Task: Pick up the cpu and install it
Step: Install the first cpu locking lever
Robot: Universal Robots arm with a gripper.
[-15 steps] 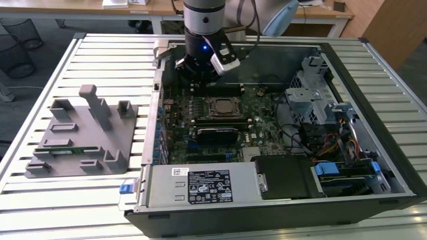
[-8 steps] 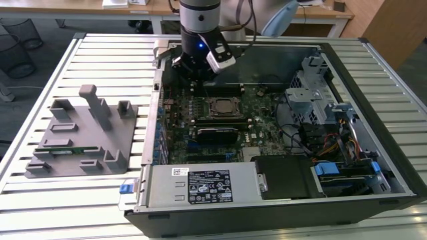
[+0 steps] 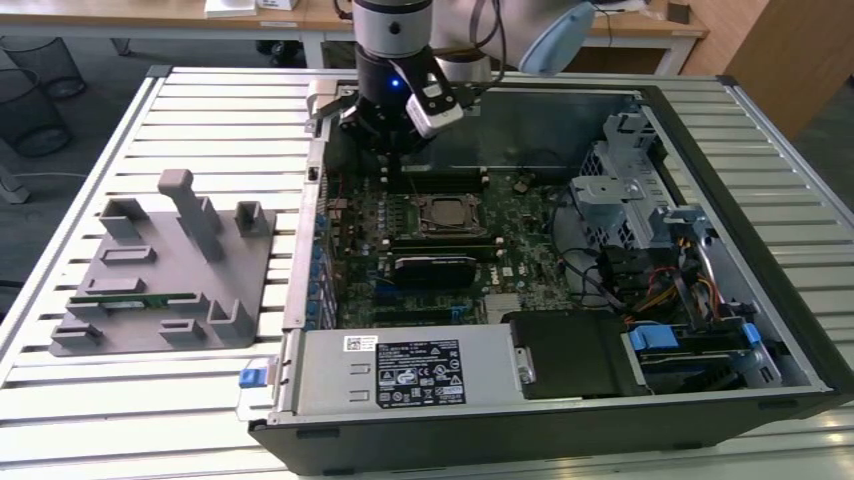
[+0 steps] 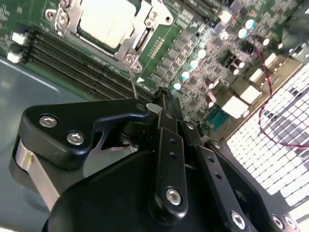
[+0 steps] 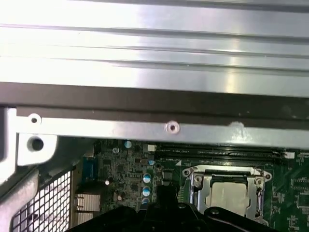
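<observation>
Second wrist view: cpu (image 4: 105,20) in its socket, apart from the jaws.

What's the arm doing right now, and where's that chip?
Gripper above the motherboard's far edge. The cpu sits in its socket, apart from the gripper. Nothing over it.

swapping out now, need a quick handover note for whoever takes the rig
Gripper: hangs over the far part of the open case, above the motherboard; it is shut, and nothing shows in it.
Cpu: already sits in its socket, silver top up, inside the metal frame; seen in both wrist views.
Done: cpu placed in the socket.
Left: whether the socket frame is latched down cannot be told from here; check it.
Grey fixture on the table holds a green memory stick.
</observation>
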